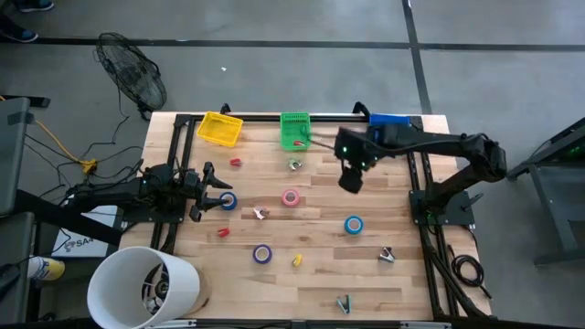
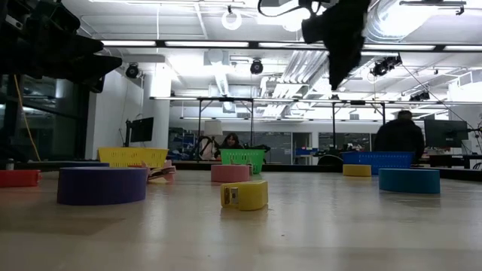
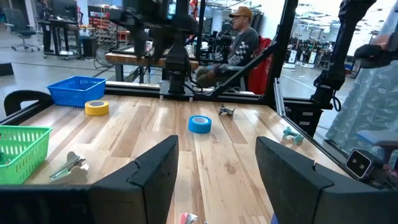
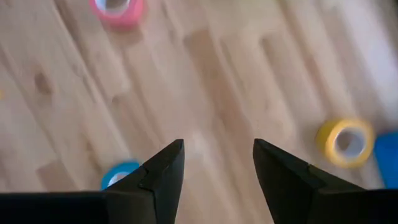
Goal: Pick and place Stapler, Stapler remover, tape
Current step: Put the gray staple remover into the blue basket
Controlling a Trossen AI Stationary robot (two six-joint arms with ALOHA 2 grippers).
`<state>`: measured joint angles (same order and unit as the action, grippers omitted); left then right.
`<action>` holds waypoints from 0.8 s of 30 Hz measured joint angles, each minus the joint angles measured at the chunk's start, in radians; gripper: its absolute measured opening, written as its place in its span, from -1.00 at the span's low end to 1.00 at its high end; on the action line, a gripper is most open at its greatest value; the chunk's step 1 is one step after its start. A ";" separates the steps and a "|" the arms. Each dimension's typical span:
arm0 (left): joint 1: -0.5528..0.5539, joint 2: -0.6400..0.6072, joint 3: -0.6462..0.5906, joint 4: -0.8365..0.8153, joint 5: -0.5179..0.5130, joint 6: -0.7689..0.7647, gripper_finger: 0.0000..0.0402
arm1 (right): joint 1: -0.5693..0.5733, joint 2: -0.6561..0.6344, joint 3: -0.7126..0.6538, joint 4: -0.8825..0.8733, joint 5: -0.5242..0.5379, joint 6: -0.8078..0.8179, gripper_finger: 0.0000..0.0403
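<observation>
**Two arms up, jaws apart, nothing held**

Five tape rolls show on top of the table; places given vs. the pink tape roll mid-table.

Front edge: a teal staple remover, by its look, lies nearest the rim, well clear of the pink roll. A big white tube overhangs the front corner on the left arm's side. Wide bare wood betw. the two.

Next back: purple tape roll and a small yellow piece just beside it, both nearer the front than the pink roll. A grey staple remover sits toward the right arm's side, w/ open room around it. Blue tape roll lies near the pink roll on that same side.

Level w/ the pink roll: left gripper is raised, arm reaching in flat from the table's side edge, fingers spread, gap empty in its wrist view. A second blue roll lies below its tips, not touched.

Beyond the pink roll: right gripper hangs high, pointing down, arm stretched across, jaws released over bare wood.

Far edge: yellow basket, green basket, blue basket, w/ a yellow tape roll just beside the blue one.
</observation>
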<state>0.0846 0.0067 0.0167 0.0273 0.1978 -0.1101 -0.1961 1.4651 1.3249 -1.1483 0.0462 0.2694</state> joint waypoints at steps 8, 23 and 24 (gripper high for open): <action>0.000 0.000 0.000 0.000 0.000 0.000 0.05 | 0.186 0.001 -0.117 -0.070 0.014 0.228 -0.08; 0.000 0.000 0.000 0.000 0.000 0.000 0.05 | 0.542 0.001 -0.395 -0.080 -0.301 0.623 0.31; 0.000 0.000 0.000 0.000 0.000 0.000 0.05 | 0.559 0.001 -0.406 -0.073 -0.310 0.639 0.32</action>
<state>0.0847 0.0065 0.0170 0.0273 0.1978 -0.1101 0.3631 1.4658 0.9186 -1.2209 -0.2640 0.9086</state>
